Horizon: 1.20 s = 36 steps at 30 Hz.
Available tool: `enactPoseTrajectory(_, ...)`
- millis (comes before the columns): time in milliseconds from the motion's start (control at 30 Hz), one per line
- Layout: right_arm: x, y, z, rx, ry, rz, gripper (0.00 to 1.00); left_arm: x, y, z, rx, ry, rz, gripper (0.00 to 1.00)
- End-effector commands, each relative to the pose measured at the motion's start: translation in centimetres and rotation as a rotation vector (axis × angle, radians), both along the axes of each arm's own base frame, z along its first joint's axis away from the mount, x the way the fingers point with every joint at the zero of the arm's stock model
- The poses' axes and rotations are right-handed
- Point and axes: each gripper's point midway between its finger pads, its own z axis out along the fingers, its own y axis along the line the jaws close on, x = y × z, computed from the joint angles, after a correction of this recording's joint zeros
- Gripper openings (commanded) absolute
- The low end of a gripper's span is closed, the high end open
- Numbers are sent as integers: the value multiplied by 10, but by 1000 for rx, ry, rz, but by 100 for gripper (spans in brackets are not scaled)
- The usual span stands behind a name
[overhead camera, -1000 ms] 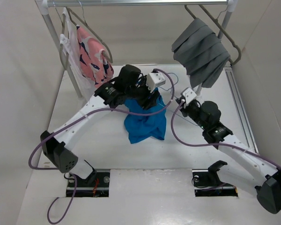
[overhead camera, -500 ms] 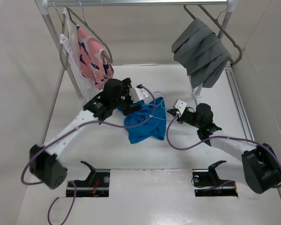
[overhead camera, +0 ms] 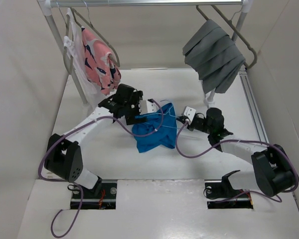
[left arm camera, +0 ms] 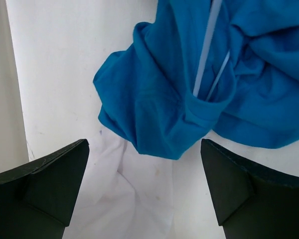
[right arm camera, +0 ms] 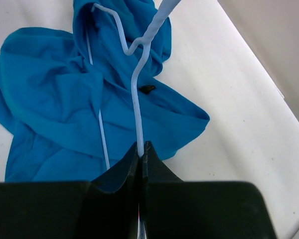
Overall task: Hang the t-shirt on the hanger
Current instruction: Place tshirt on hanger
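Note:
The bright blue t-shirt [overhead camera: 154, 132] lies crumpled on the white table between both arms. It also shows in the left wrist view [left arm camera: 179, 94] and in the right wrist view [right arm camera: 50, 104]. The thin light-blue wire hanger [right arm camera: 136, 99] lies across the shirt, with part of its wire tucked into the cloth [left arm camera: 205, 59]. My right gripper [right arm camera: 142, 145] is shut on the hanger's wire at the shirt's right edge [overhead camera: 182, 118]. My left gripper [left arm camera: 144, 149] is open and empty, low over the table just beside the shirt's bunched edge, at the shirt's upper left [overhead camera: 141, 115].
A clothes rack stands at the back. A pink patterned garment [overhead camera: 100, 62] hangs at its left and a grey cloth [overhead camera: 214, 55] at its right, both on thicker hangers. The rack's pole [overhead camera: 57, 42] is at the left, a metal rail [overhead camera: 255, 112] along the table's right side.
My left gripper let go of the t-shirt, dropped low and drew back to its left. My right arm came down and moved left with the hanger. The shirt settled on the table.

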Motion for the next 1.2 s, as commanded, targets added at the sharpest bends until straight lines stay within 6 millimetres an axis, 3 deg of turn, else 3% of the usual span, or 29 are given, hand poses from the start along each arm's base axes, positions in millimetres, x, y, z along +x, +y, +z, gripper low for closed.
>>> enactPoseTrajectory(0,6,10,38,48,-118,55,0,-13,-7,-7,10,37,-118,92)
enactPoseTrajectory(133,6,12,41,50,-118,68,0,5,-13,-22,5,22,-87,92)
enactPoseTrajectory(300,6,12,46,53,-126,68,0,-9,-28,-39,-24,113,-183,88)
enactPoseTrajectory(400,5,12,47,53,-125,68,0,-11,-31,-46,-36,155,-186,56)
enactPoseTrajectory(467,4,11,51,57,-135,68,0,-8,-35,-36,-65,167,-187,39)
enactPoseTrajectory(533,4,11,51,61,-127,66,0,-16,-41,-29,-94,206,-206,28)
enactPoseTrajectory(600,2,11,52,61,-127,66,0,-15,-47,-9,-127,193,-228,22)
enactPoseTrajectory(733,3,14,64,54,-152,78,0,-34,-58,21,-199,246,-292,22)
enactPoseTrajectory(767,3,14,70,58,-162,78,0,-40,-68,34,-231,250,-333,23)
enactPoseTrajectory(900,2,27,93,60,-216,101,0,-67,-94,58,-277,269,-420,23)
enactPoseTrajectory(1000,0,35,105,73,-240,121,0,-81,-107,66,-315,302,-452,23)
enactPoseTrajectory(1033,1,36,112,78,-253,121,0,-80,-109,71,-324,297,-446,22)
enactPoseTrajectory(1100,3,35,106,69,-233,113,0,-73,-106,70,-306,281,-412,24)
enactPoseTrajectory(1167,3,33,99,62,-221,104,0,-62,-95,68,-291,266,-367,33)
